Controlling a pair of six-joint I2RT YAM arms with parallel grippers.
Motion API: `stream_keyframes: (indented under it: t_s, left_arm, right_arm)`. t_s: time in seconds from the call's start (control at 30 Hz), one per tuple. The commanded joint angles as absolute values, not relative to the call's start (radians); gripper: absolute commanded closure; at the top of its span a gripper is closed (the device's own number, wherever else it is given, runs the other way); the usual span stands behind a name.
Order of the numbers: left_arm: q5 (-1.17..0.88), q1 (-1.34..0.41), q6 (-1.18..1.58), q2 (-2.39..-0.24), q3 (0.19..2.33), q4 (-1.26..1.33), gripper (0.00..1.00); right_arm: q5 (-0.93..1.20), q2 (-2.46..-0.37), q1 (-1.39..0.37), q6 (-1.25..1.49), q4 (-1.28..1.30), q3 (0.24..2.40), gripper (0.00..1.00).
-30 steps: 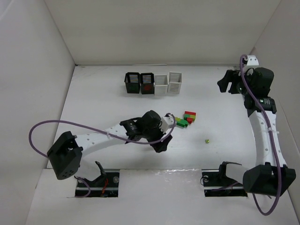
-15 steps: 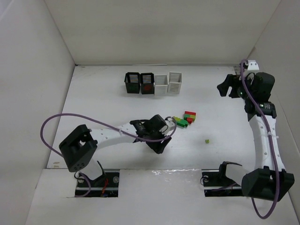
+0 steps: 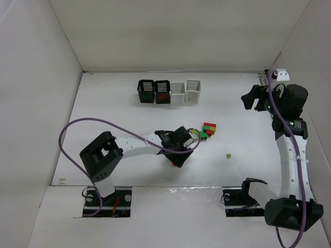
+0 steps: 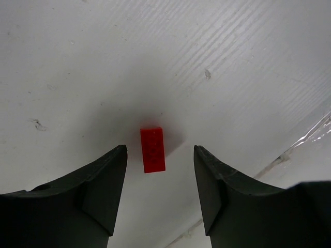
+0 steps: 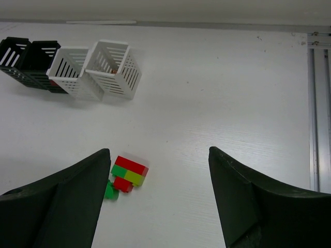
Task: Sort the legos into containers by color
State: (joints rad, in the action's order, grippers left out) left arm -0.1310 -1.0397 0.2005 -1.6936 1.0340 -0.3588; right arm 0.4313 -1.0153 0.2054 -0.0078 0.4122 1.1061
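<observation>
Targeting a lone red brick point(image 4: 153, 150), flat on the table point(image 4: 103, 51), a little apart from the mixed brick pile point(image 3: 207, 130).
My left tool point(image 4: 160, 173) straddles it part-open, fingers clear of both sides and gripping nothing, lined up for a pinch. My right tool point(image 5: 158, 206) hangs wide and empty, out of the way, and the baskets point(image 3: 177, 89) stand behind.

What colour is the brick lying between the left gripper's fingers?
The brick is plain red, clearest in the left wrist view.
</observation>
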Motion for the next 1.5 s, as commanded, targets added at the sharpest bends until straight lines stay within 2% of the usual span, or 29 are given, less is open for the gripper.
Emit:
stream_keyframes:
  t_s: [0.0, 0.27, 0.5, 0.67, 0.7, 0.73, 0.77, 0.83, 0.93, 1.17, 1.27, 1.33, 1.47]
  left_arm:
    - [-0.074, -1.043, 0.209, -1.684, 1.046, -0.385, 0.49]
    - [-0.042, -1.043, 0.198, -1.684, 1.025, -0.385, 0.56]
    - [-0.052, -1.043, 0.189, -1.684, 0.994, -0.385, 0.72]
    - [-0.078, -1.043, 0.189, -1.684, 0.985, -0.385, 0.79]
    - [-0.078, -1.043, 0.189, -1.695, 0.985, -0.385, 0.87]
    - [-0.078, -1.043, 0.189, -1.695, 1.002, -0.385, 0.87]
    - [-0.078, -1.043, 0.180, -1.695, 1.018, -0.385, 0.95]
    - [-0.078, -1.031, 0.166, -1.686, 1.098, -0.406, 0.99]
    - [-0.087, -0.945, 0.135, -1.660, 1.241, -0.416, 1.00]
    - [0.124, -0.786, -0.020, -1.683, 1.630, -0.365, 1.00]
    - [0.167, -0.718, -0.061, -1.718, 1.763, -0.331, 1.00]
    - [0.157, -0.666, -0.074, -1.762, 1.813, -0.322, 1.00]
    - [0.034, -0.555, 0.012, -1.877, 1.942, -0.354, 1.00]
  right_arm:
    - [0.445, -0.982, 0.225, -0.020, 0.403, 1.108, 0.19]
    - [0.445, -0.982, 0.225, -0.020, 0.403, 1.098, 0.19]
    - [0.445, -0.982, 0.225, -0.038, 0.413, 1.098, 0.19]
    - [0.445, -0.991, 0.225, -0.038, 0.413, 1.098, 0.19]
    - [0.445, -1.002, 0.225, -0.047, 0.413, 1.098, 0.19]
    - [0.445, -1.002, 0.225, -0.048, 0.404, 1.098, 0.19]
    - [0.455, -1.011, 0.225, -0.048, 0.403, 1.098, 0.19]
    - [0.472, -1.022, 0.225, -0.048, 0.394, 1.088, 0.20]
    - [0.517, -1.064, 0.225, -0.048, 0.385, 1.074, 0.20]
    - [0.476, -1.179, 0.187, 0.020, 0.449, 1.137, 0.14]
    - [0.515, -1.218, 0.161, -0.011, 0.505, 1.192, 0.17]
    - [0.455, -1.244, 0.108, -0.011, 0.520, 1.225, 0.22]
    - [0.443, -1.301, 0.089, 0.009, 0.554, 1.313, 0.24]
